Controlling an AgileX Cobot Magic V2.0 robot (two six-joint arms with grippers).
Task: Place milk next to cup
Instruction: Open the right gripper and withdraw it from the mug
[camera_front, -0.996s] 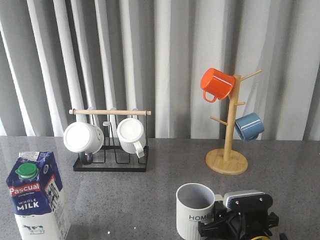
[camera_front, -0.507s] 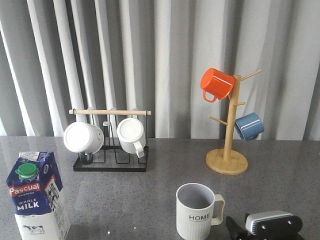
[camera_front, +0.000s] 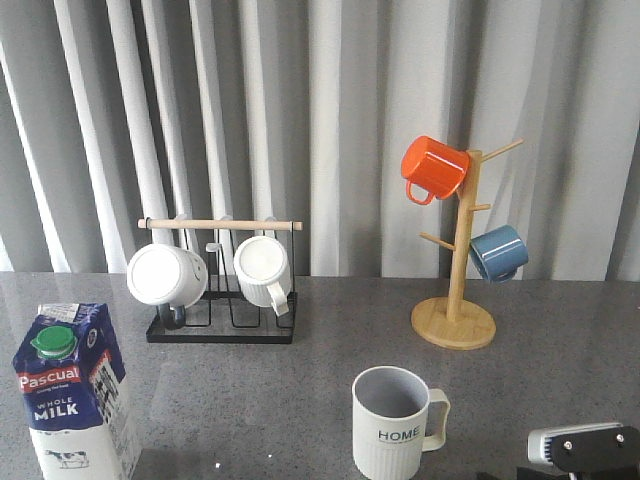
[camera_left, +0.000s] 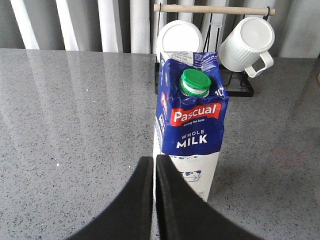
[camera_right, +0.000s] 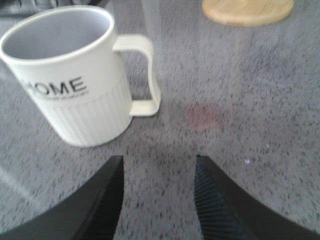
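The milk (camera_front: 75, 390), a blue-and-white Pascual carton with a green cap, stands upright at the front left of the grey table; it also shows in the left wrist view (camera_left: 192, 117). My left gripper (camera_left: 154, 162) is shut and empty, held high above the table, well back from the carton. The cup (camera_front: 392, 422), a ribbed pale mug marked "HOME", stands at front centre, handle to the right; it also shows in the right wrist view (camera_right: 70, 75). My right gripper (camera_right: 159, 162) is open and empty over bare table beside the cup's handle. Only its wrist housing (camera_front: 585, 445) shows in the front view.
A black wire rack (camera_front: 222, 328) with a wooden bar holds two white mugs (camera_front: 165, 274) at back left. A wooden mug tree (camera_front: 455, 322) at back right carries an orange mug (camera_front: 434, 167) and a blue mug (camera_front: 498, 252). Grey curtains hang behind.
My right arm has drawn back from the cup's handle toward the lower right edge of the front view. The cup stands free. The milk has not moved.
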